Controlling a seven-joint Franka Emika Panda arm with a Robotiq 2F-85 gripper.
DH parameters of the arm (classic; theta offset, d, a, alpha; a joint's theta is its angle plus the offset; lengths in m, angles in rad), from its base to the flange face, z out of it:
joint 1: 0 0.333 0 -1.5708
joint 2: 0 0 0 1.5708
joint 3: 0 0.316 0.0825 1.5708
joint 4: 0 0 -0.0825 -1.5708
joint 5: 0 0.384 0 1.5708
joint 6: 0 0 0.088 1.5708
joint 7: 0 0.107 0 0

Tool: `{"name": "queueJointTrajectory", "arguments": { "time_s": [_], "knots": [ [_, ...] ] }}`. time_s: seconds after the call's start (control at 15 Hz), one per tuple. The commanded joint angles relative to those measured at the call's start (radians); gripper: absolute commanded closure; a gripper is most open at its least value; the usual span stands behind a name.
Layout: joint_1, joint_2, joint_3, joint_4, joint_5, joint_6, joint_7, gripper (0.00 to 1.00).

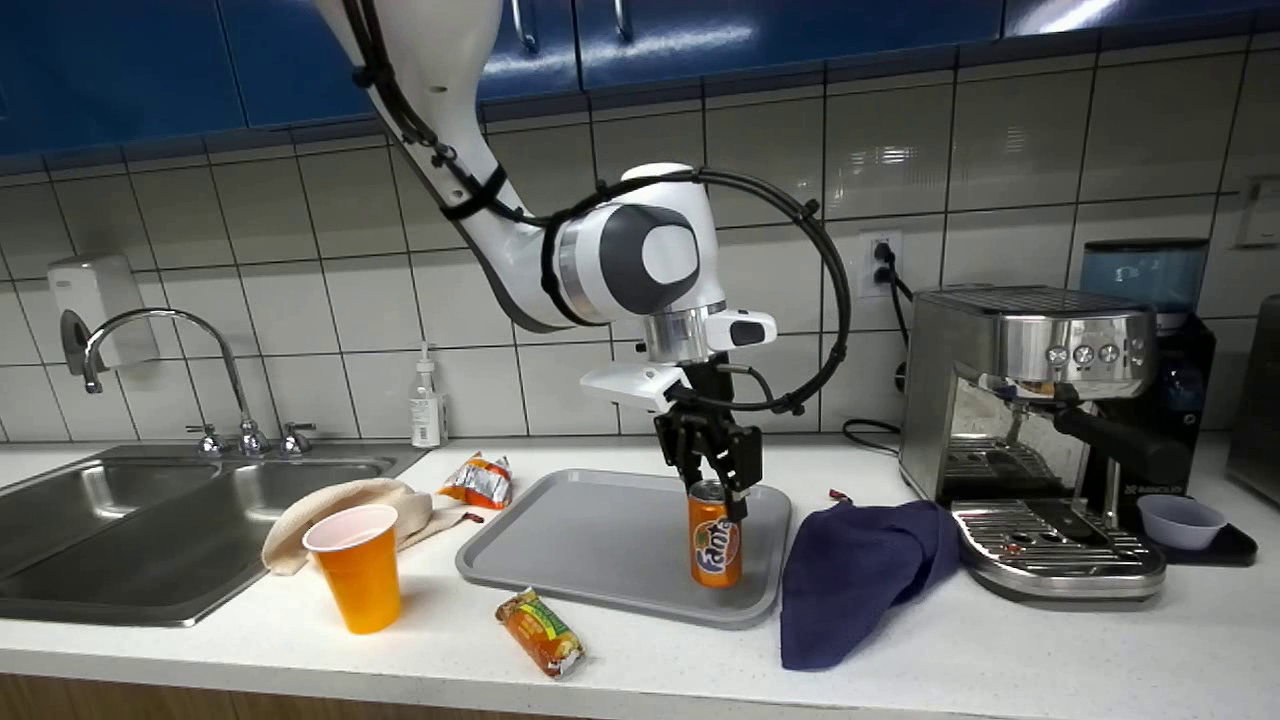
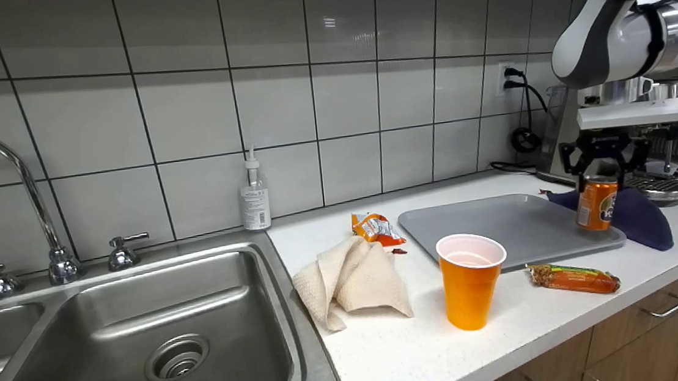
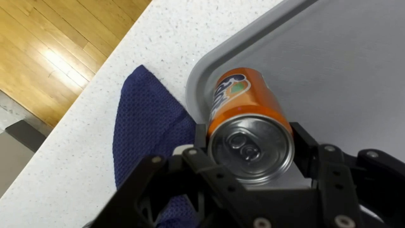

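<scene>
Gripper (image 3: 249, 137) clamped on orange Fanta can (image 1: 715, 550), upright at front corner of gray tray (image 1: 600, 540), navy cloth (image 1: 865, 575) just beside. Wrapped snack (image 1: 541, 632) lies between tray and front edge of counter (image 1: 660, 657); orange cup (image 1: 360, 575) stands nearer sink (image 2: 317, 370).

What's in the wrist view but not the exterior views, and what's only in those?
Only the wrist view shows the yellow-brown wooden plank floor. Only the exterior views show the tapered orange plastic cup, the grey steel double sink and the clear plastic pump bottle. All three share the orange cylindrical metal can, with black jaws closed on it, the grey rectangular tray and the crumpled navy fabric cloth.
</scene>
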Motion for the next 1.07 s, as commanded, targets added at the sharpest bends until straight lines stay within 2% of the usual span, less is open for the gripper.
{"name": "queueJointTrajectory", "arguments": {
  "time_s": [0.0,0.2,0.27,0.33,0.4,0.47,1.0],
  "knots": [
    [-0.022,0.036,0.019,0.057,0.018,-0.02,-0.019,0.6],
    [-0.019,0.051,0.017,0.07,0.015,-0.021,-0.016,0.6],
    [-0.019,0.052,0.016,0.072,0.014,-0.021,-0.014,0.28],
    [-0.018,0.053,0.016,0.073,0.013,-0.021,-0.014,0.12],
    [-0.017,0.05,0.015,0.073,0.013,-0.02,-0.013,0.03],
    [-0.017,0.048,0.015,0.073,0.012,-0.019,-0.012,0.0],
    [-0.001,0.005,0.014,0.038,0.001,-0.007,-0.003,0.0]
  ]
}}
